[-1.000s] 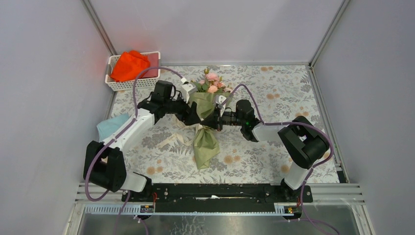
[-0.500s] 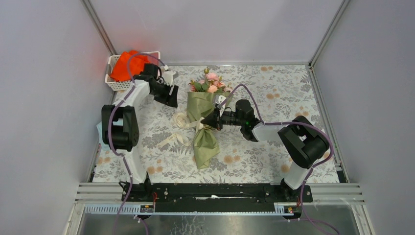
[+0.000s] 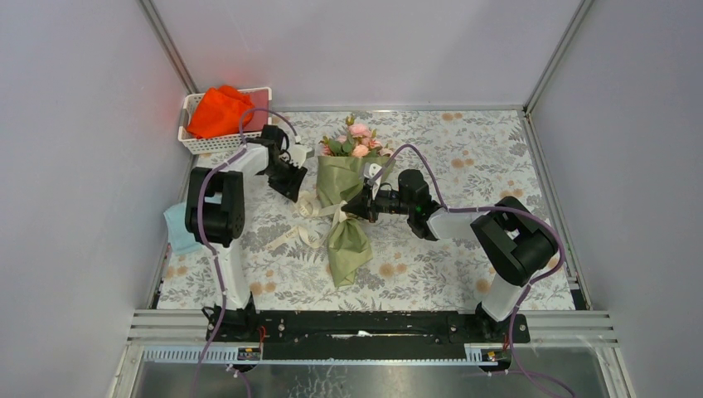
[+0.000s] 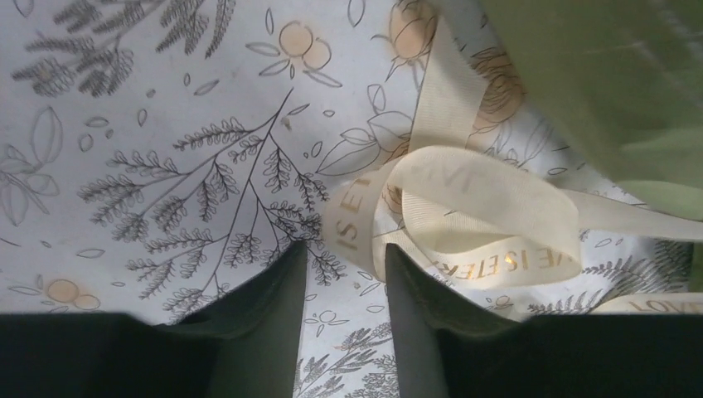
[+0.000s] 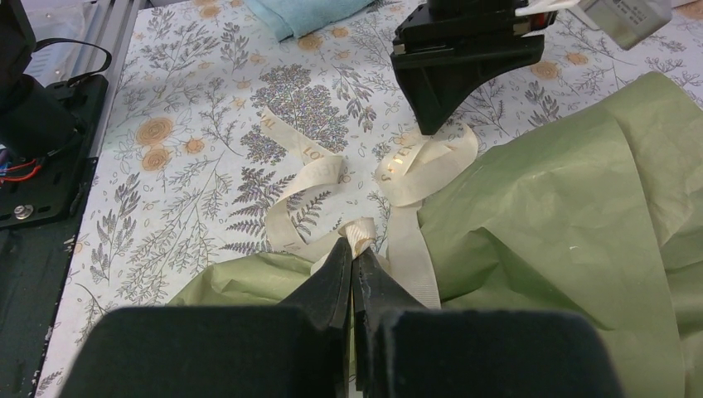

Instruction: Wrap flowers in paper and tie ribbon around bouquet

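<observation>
A tablecloth (image 3: 464, 166) printed with grey fern sprigs and small peach blossoms covers the whole work surface, closed in on three sides by plain pale lavender-grey walls (image 3: 373, 50) that meet at slim aluminium posts (image 3: 170, 50). A black rail (image 3: 365, 325) runs along the near edge. In the far left corner stands a white slotted basket (image 3: 217, 144) with an orange-red cloth (image 3: 217, 112) heaped in it, and a light blue cloth (image 3: 178, 222) lies at the left edge of the table. The bouquet (image 3: 344, 199) lies near the middle of the cloth, its wide end pointing to the back wall, where the flowers (image 3: 356, 141) show pink among green leaves. The olive-green paper (image 3: 348, 245) narrows at the waist and flares again toward the near edge. The ribbon (image 3: 308, 206) sprawls in cream loops on the cloth just left of the waist, gold lettering showing on it. The right gripper (image 3: 358, 209) reaches in from the right at the waist, fingers pressed together with a nub of ribbon pinched at their tips. The left gripper (image 3: 290, 186) hangs over the cloth just left of the bouquet, fingers parted with the edge of a ribbon loop between their tips.
</observation>
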You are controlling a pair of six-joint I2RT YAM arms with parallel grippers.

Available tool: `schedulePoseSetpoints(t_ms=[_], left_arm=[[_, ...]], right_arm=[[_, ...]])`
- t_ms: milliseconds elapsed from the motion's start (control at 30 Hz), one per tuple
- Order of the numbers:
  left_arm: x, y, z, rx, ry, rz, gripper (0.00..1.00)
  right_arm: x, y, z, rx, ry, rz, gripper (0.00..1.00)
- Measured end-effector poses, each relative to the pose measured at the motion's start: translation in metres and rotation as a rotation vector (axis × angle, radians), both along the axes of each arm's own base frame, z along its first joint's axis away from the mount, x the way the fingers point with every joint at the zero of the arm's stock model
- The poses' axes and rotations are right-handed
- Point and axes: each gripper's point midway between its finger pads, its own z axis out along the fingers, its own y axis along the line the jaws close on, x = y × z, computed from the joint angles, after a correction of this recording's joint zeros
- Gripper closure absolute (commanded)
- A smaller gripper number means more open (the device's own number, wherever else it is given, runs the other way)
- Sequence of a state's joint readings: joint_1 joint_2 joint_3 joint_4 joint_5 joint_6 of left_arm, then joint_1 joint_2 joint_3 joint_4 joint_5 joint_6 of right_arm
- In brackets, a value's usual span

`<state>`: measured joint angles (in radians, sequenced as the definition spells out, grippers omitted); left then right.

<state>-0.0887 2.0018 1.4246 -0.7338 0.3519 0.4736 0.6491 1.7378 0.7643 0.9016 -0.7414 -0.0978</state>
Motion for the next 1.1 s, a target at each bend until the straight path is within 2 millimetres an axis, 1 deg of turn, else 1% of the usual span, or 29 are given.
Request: schedulePoseSetpoints(t_ms=[33, 100, 133, 233, 300, 333, 367, 433, 567, 633, 667, 700, 800, 867, 900, 967, 1000, 1100], left_arm=[[-0.001, 0.001, -0.003, 0.004, 0.004, 0.001, 0.72], [-0.003, 0.003, -0.008, 0.014, 0.012, 0.001, 0.98], [-0.002, 0.003, -0.008, 0.017, 0.007, 0.002, 1.00], [0.000, 0.003, -0.007, 0.012, -0.004, -0.004, 1.00], [-0.001, 0.000, -0.002, -0.018, -0.008, -0.025, 1.00], [-0.004, -0.002, 0.004, -0.040, -0.011, -0.045, 1.00], [-0.008, -0.004, 0.014, -0.062, -0.019, -0.076, 1.00], [-0.018, -0.007, 0.041, -0.102, -0.053, -0.144, 1.00], [-0.054, -0.018, 0.122, -0.179, -0.172, -0.292, 1.00], [-0.085, -0.033, 0.157, -0.214, -0.228, -0.384, 1.00], [-0.104, -0.047, 0.172, -0.236, -0.254, -0.445, 1.00], [-0.122, -0.060, 0.181, -0.257, -0.264, -0.500, 1.00], [-0.188, -0.116, 0.200, -0.355, -0.269, -0.714, 1.00], [-0.221, -0.140, 0.205, -0.400, -0.254, -0.817, 1.00], [-0.232, -0.148, 0.206, -0.410, -0.251, -0.852, 1.00], [-0.242, -0.164, 0.207, -0.429, -0.238, -0.889, 1.00], [-0.244, -0.172, 0.207, -0.439, -0.225, -0.897, 1.00], [-0.243, -0.211, 0.205, -0.473, -0.199, -0.922, 1.00]], right_arm=[[0.000, 0.000, 0.000, 0.000, 0.000, 0.000, 1.00], [0.000, 0.000, 0.000, 0.000, -0.001, -0.001, 1.00], [0.000, 0.000, 0.000, -0.001, -0.001, -0.001, 1.00], [0.003, -0.001, -0.002, -0.007, 0.002, -0.016, 1.00], [0.003, -0.002, -0.004, -0.016, 0.011, -0.023, 1.00], [0.003, -0.002, -0.006, -0.022, 0.018, -0.025, 1.00], [0.002, -0.003, -0.008, -0.028, 0.025, -0.027, 1.00], [0.004, -0.004, -0.011, -0.040, 0.036, -0.040, 1.00], [0.011, -0.003, -0.009, -0.055, 0.050, -0.067, 1.00], [0.016, -0.001, -0.003, -0.050, 0.050, -0.078, 1.00], [0.018, 0.000, 0.000, -0.045, 0.052, -0.081, 1.00], [0.019, 0.001, 0.002, -0.043, 0.052, -0.086, 1.00], [0.023, 0.003, 0.005, -0.040, 0.069, -0.099, 1.00], [0.024, 0.003, 0.007, -0.041, 0.079, -0.101, 1.00], [0.024, 0.004, 0.008, -0.040, 0.084, -0.103, 1.00], [0.025, 0.005, 0.010, -0.037, 0.086, -0.103, 1.00], [0.026, 0.006, 0.013, -0.033, 0.085, -0.104, 1.00], [0.029, 0.008, 0.019, -0.022, 0.079, -0.103, 1.00]])
